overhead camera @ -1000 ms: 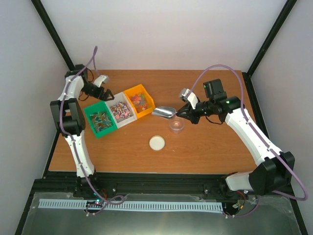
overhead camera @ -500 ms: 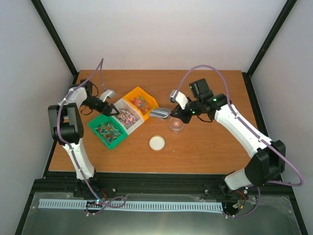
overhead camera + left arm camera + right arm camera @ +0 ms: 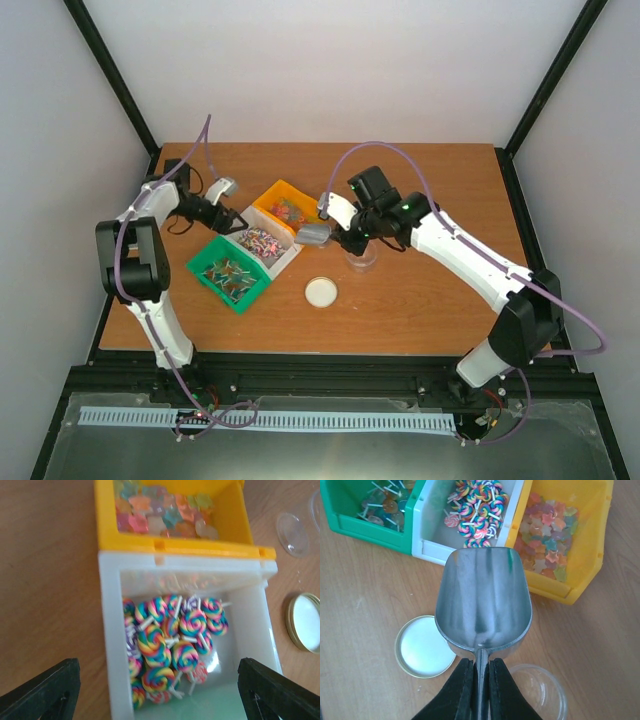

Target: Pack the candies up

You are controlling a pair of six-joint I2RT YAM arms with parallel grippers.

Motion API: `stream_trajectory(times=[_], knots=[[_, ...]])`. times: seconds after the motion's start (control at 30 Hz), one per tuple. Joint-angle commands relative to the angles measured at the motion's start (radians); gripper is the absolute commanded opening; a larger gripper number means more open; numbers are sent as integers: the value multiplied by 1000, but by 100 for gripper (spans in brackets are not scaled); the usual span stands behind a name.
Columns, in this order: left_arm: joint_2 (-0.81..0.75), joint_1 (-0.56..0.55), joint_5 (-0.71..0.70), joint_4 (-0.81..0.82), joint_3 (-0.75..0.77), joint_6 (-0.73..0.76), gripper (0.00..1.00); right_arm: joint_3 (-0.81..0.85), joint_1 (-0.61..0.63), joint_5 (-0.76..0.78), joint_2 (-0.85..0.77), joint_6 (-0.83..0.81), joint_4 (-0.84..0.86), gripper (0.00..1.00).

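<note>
Wooden tabletop fills my overhead view, and the candies (image 3: 290, 209) lie in the yellow bin (image 3: 269, 192) just left of centre, touching a white bin (image 3: 111, 630) of lollipops. My right gripper (image 3: 340, 238) is clenched on the handle of the empty scoop (image 3: 314, 235), at mid-frame near the yellow bin. My left gripper (image 3: 235, 216) has its fingers spread wide, straddling the white bin's end.

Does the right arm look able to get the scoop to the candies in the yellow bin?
Probably yes: the scoop, held in the right hand, sits just short of the yellow bin; the candies lie uncovered, nothing between.
</note>
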Motion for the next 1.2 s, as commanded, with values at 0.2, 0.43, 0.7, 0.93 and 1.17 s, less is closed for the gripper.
stream_trajectory(times=[0.2,0.43,0.7,0.93,1.17], knots=[[131,-83,39,106,212,-119,93,109,2,188,94,-47,45,3],[226,-130,86,147,310,-186,91,126,-3,219,153,-63,34,3],[111,-156,145,203,124,-191,83,208,-3,225,219,-52,-58,3],[30,-158,161,215,-33,-191,81,256,-2,173,259,-30,-134,3],[-88,-159,88,345,-171,-287,81,294,24,184,297,8,-230,3]])
